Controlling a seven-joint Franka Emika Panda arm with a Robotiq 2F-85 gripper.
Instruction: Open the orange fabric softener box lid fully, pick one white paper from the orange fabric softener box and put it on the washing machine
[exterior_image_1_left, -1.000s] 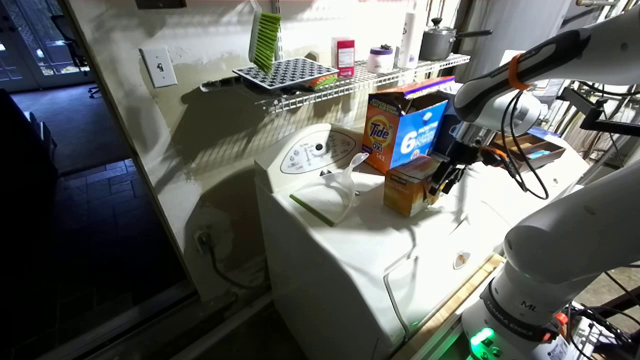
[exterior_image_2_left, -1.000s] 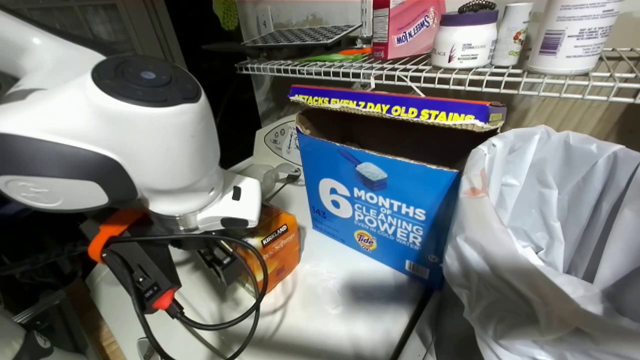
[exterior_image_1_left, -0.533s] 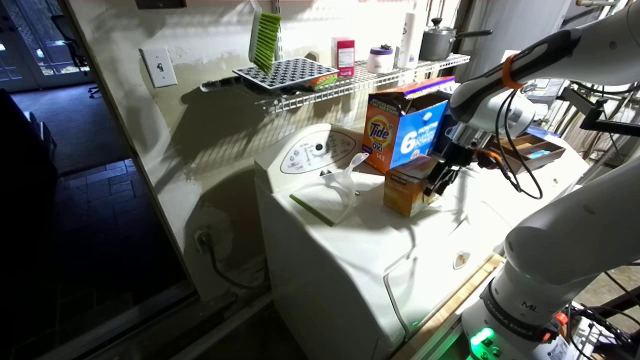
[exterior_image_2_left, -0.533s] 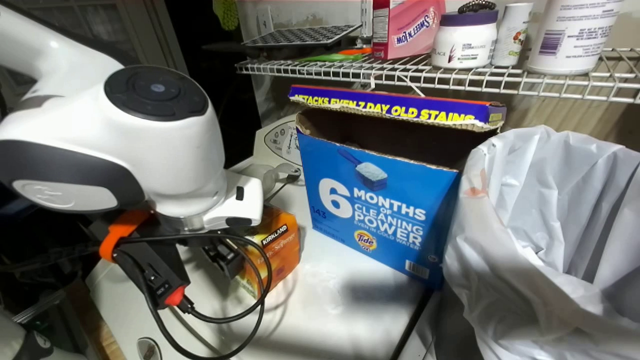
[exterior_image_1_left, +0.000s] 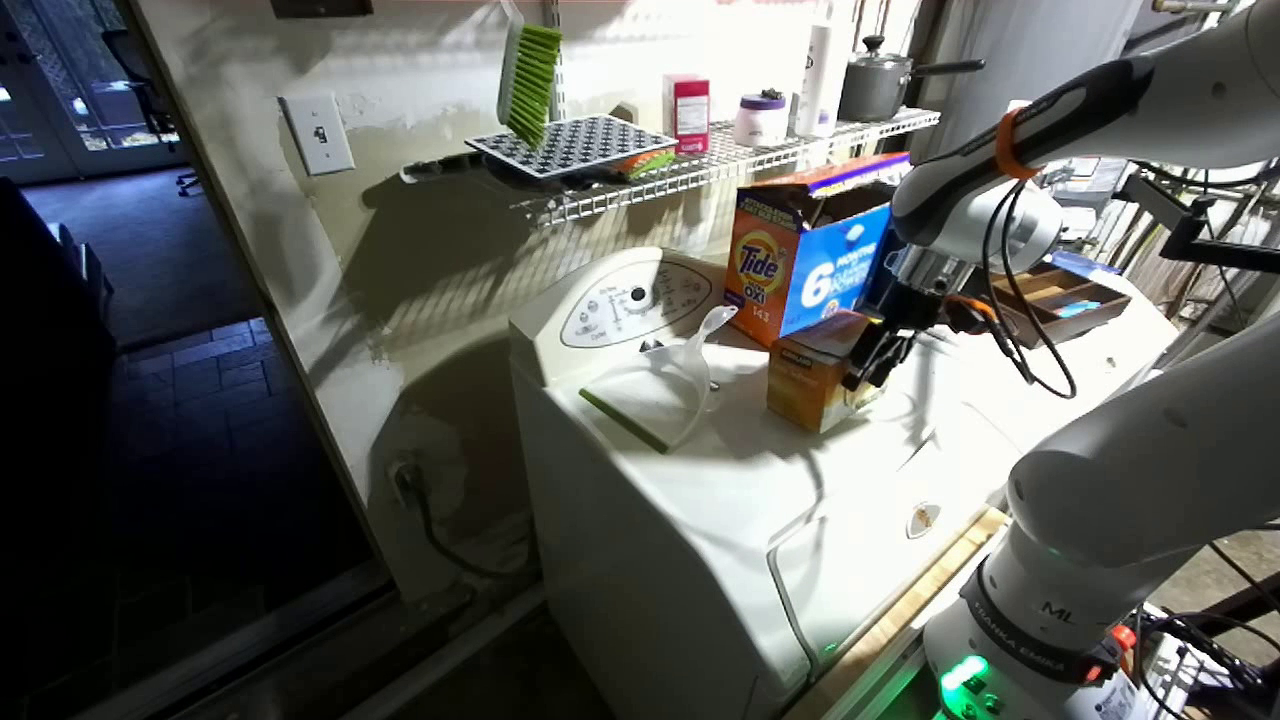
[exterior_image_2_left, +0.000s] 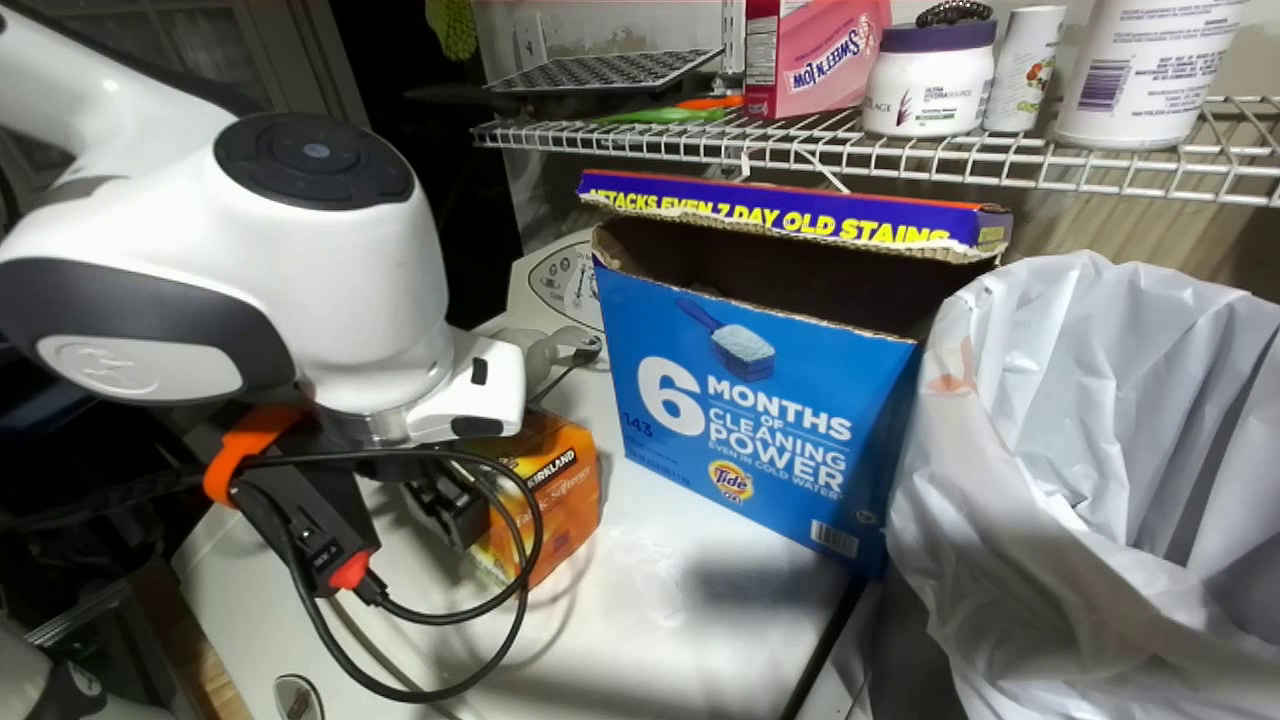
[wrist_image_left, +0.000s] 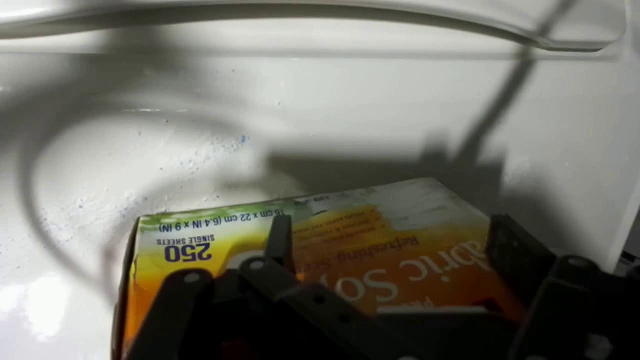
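The orange fabric softener box (exterior_image_1_left: 797, 388) stands on the white washing machine (exterior_image_1_left: 620, 570); it also shows in an exterior view (exterior_image_2_left: 565, 510). The wrist view shows its printed face (wrist_image_left: 400, 260) upside down. My gripper (exterior_image_1_left: 862, 378) is at the side of the box, its fingers pointing down; cables partly cover it in an exterior view (exterior_image_2_left: 450, 520). In the wrist view the two fingers (wrist_image_left: 390, 235) are apart over the printed face, with nothing held between them. Whether they touch the box, I cannot tell. The lid's state is not clear. The white paper is not in view.
The taller orange-and-blue carton (exterior_image_2_left: 760, 420) stands open behind the box. A clear dustpan (exterior_image_1_left: 660, 395) lies beside it. A bin with a white liner (exterior_image_2_left: 1080, 480) is alongside. A wire shelf (exterior_image_2_left: 660, 140) hangs above. A brown tray (exterior_image_1_left: 1065, 305) sits beyond the arm.
My gripper has shifted slightly left in an exterior view, closer along the softener box's side. The box and everything around it have stayed in place.
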